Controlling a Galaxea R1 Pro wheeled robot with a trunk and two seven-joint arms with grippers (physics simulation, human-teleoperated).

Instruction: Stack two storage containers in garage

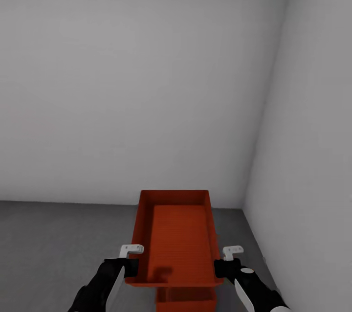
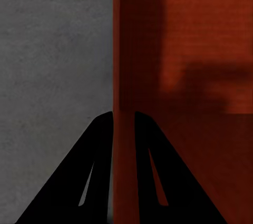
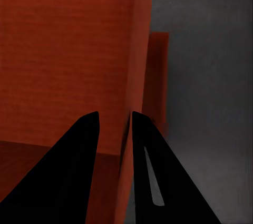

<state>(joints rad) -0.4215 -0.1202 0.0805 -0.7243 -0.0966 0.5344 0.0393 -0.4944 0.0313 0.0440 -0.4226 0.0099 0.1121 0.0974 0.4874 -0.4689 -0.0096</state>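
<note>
Gripped at both long walls: upper storage container [image 1: 178,238], red-orange, open-topped, nothing inside except a ribbed bottom and a dark shadow patch near its closer end; long axis running 6 to 12 o'clock in the head view, away from the robot toward the pale grey back wall [image 1: 137,82]; far short end pointing at 12 o'clock, short of the wall's foot.

Left gripper [image 1: 131,264] at 7 o'clock of the container, closed down on the left wall near the close corner; in the left wrist view, black fingers [image 2: 79,176] straddling the thin red wall [image 2: 122,66], one outside, one inside, nearly touching it.

Right gripper [image 1: 222,267] at 5 o'clock, clamped likewise on the right wall; in the right wrist view, fingers [image 3: 68,171] on either side of the wall edge [image 3: 138,66].

Directly beneath, at 6 o'clock: second storage container [image 1: 186,300], same colour, partly visible under the close end of the held one; also seen in the right wrist view as a red strip [image 3: 158,76] past the held wall; contact between the two cannot be told.

Dark grey concrete floor [image 1: 58,238] around both; side wall [image 1: 313,106] at 3 o'clock, forming a corner of the garage.
</note>
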